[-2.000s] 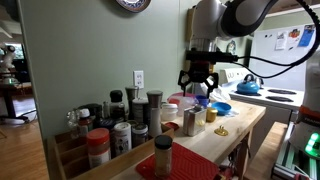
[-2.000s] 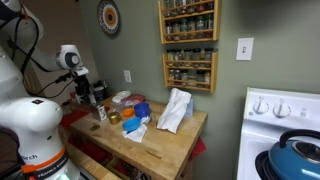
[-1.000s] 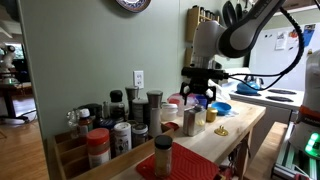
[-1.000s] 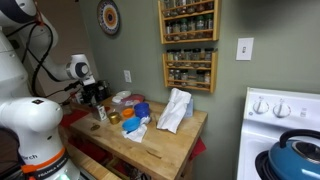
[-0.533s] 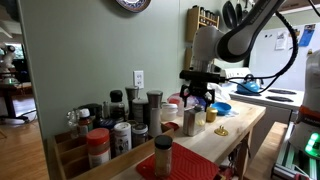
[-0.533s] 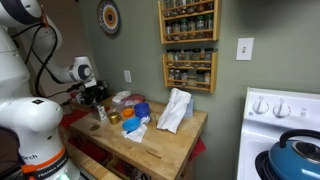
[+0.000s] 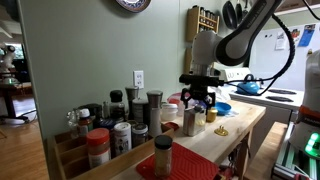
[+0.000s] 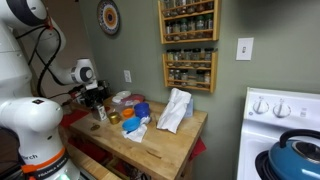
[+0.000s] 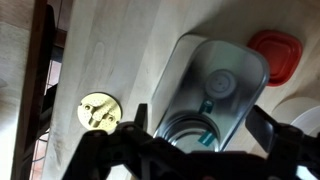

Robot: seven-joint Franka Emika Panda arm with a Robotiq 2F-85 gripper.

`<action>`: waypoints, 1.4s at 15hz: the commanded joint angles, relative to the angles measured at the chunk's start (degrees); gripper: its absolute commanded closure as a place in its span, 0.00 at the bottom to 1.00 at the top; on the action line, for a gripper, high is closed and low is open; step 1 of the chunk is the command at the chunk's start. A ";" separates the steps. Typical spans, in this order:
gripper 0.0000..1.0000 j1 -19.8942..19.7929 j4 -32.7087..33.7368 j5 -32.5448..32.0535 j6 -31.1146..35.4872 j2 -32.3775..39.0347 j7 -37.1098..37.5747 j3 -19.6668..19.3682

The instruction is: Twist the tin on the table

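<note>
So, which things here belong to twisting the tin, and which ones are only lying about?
For the job:
- tin
- table that it stands on
- gripper, open just above the tin

Lying about:
- blue bowl
- white cloth
- red-lidded jar
- small gold disc
- wall spice racks
- blue kettle

Over the last two seconds the gripper (image 7: 196,101) has come down from well above the tin (image 7: 190,122) to hang just over its top. That drop went on through the last second. In an exterior view the arm's white wrist (image 8: 83,73) has moved lower and further right in the picture, and the dark fingers now sit close above the tin
</note>
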 commanded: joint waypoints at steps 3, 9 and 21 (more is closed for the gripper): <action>0.35 1.45 -0.11 -1.78 1.92 1.43 2.44 -1.25; 0.59 2.17 0.41 0.67 1.24 1.08 -0.44 -1.42; 0.59 3.28 6.82 2.19 -7.36 1.54 -32.09 -1.35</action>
